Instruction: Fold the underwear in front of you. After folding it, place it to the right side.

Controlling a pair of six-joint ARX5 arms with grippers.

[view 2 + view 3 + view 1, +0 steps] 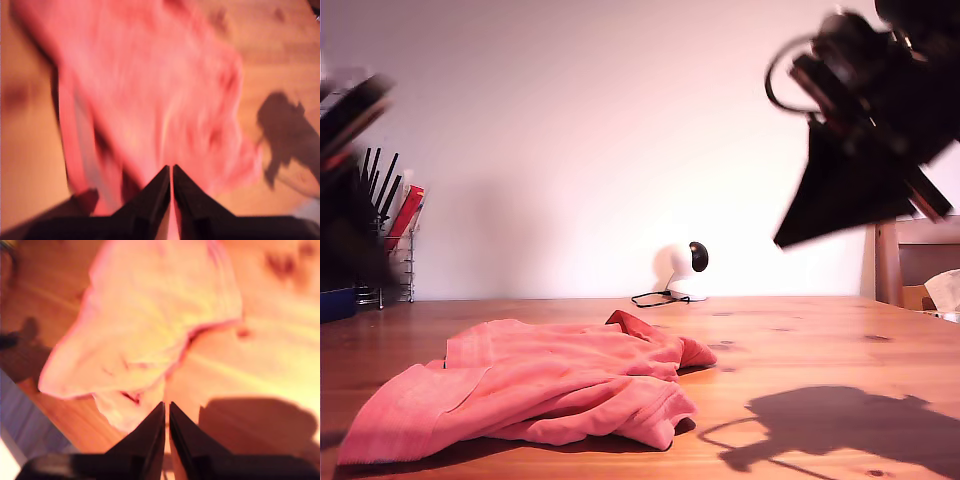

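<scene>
While the underwear (540, 395) lies crumpled on the worktop (820, 350), my first end effector (172, 172) and my second end effector (166, 410) hang above it, jaws together, holding nothing.

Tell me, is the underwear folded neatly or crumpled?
Crumpled. The underwear lies on the table in a loose, wrinkled heap with uneven overlapping layers, with no neat fold.

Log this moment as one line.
underwear: crumpled on table, unfolded | first gripper: shut, empty, above cloth | second gripper: shut, empty, above cloth
</scene>
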